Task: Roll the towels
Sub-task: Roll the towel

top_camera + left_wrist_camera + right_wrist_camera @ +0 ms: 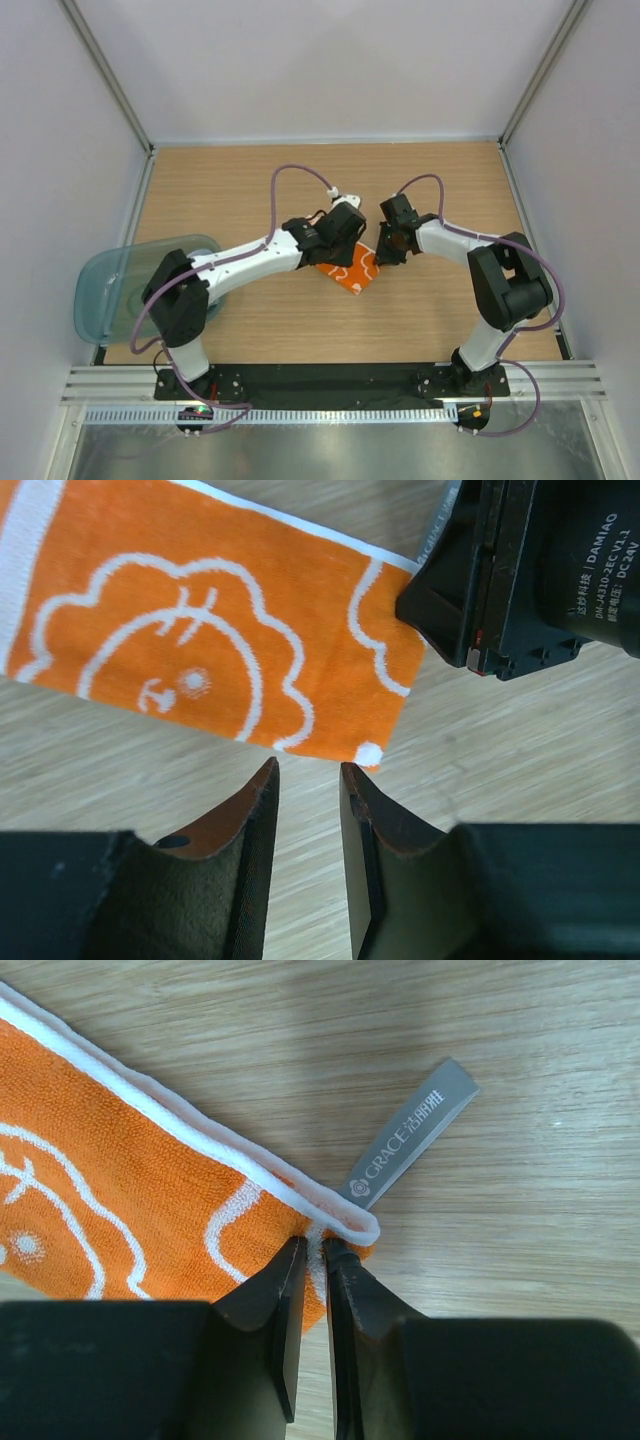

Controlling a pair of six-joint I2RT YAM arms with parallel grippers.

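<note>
One orange towel (350, 272) with white swirly outlines lies flat mid-table, partly hidden under both gripper heads in the top view. In the right wrist view my right gripper (315, 1245) pinches the white-hemmed corner of the towel (120, 1210), right beside its grey label (410, 1135). My left gripper (308, 772) stands just off the near edge of the towel (200, 630), by another corner. Its jaws are a narrow gap apart, with only bare wood between them. From above, the left gripper (347, 248) and right gripper (388, 250) face each other across the towel.
A translucent blue-green tray (110, 290) overhangs the table's left edge beside the left arm. The right arm's black wrist housing (540, 570) sits close above the towel's far corner. White walls enclose the wooden tabletop (250, 180).
</note>
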